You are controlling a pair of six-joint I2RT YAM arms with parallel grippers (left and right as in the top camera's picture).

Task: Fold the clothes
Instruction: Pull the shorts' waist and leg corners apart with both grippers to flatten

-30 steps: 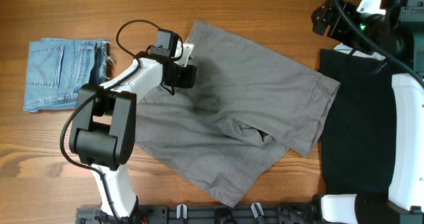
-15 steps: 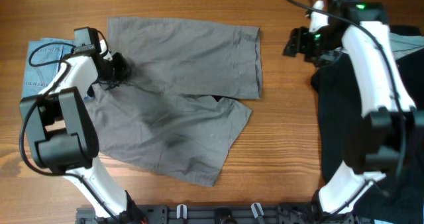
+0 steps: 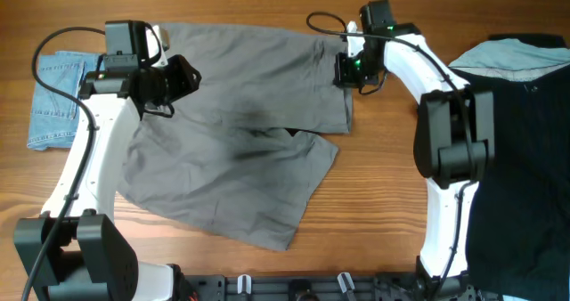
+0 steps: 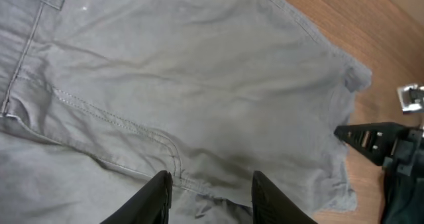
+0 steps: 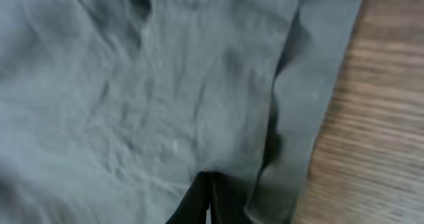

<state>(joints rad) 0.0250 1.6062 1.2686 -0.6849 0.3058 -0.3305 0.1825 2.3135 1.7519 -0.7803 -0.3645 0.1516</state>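
The clothes, grey shorts, lie spread flat across the middle of the table, one leg pointing right and the other lower right. My left gripper hovers over their upper left part near the waistband. In the left wrist view it stands open above a seam of the grey cloth, nothing between the fingers. My right gripper is at the upper leg's right hem. In the right wrist view it is shut, with the grey fabric puckered at its tips beside the folded hem.
Small light-blue denim shorts lie at the far left, partly under the left arm. A big black garment covers the right side, with a pale grey piece on its top. Bare wood shows between the shorts and the black garment.
The left gripper has risen over the shorts and opened. The right gripper has come left from the black garment to the leg hem and shut there.
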